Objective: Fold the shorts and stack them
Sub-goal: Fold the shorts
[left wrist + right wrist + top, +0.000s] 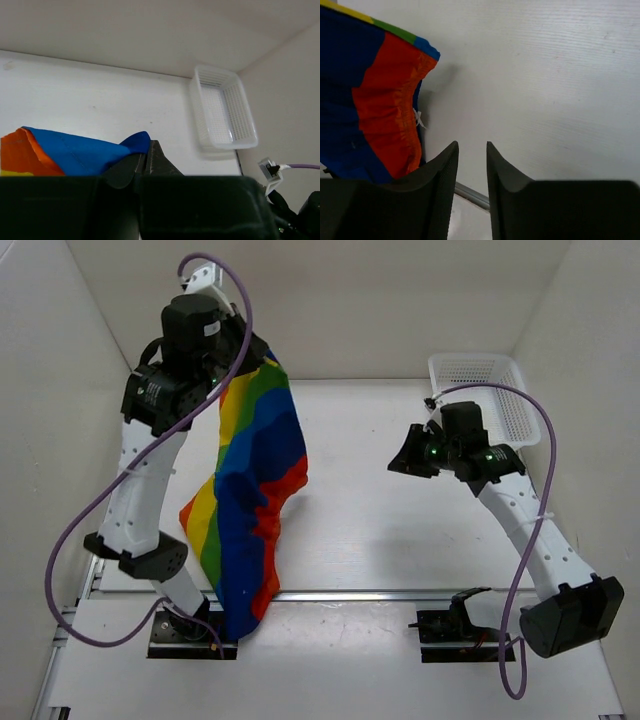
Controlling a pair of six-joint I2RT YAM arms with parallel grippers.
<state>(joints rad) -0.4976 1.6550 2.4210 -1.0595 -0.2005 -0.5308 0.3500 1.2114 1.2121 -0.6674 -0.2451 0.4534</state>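
The rainbow-striped shorts (255, 490) hang in the air from my left gripper (258, 355), which is raised high over the table's left side. Their lower end drops past the table's front rail. In the left wrist view the left gripper (146, 150) is shut on a dark blue edge of the shorts (75, 152). My right gripper (402, 462) hovers over the middle right of the table, well apart from the cloth. In the right wrist view its jaws (472, 147) stand a little open with nothing between them, and the shorts (385, 110) hang to the left.
A white mesh basket (480, 390) stands at the back right corner, also visible in the left wrist view as the basket (222, 112). White walls close in the table on three sides. A metal rail (400, 594) runs along the front edge.
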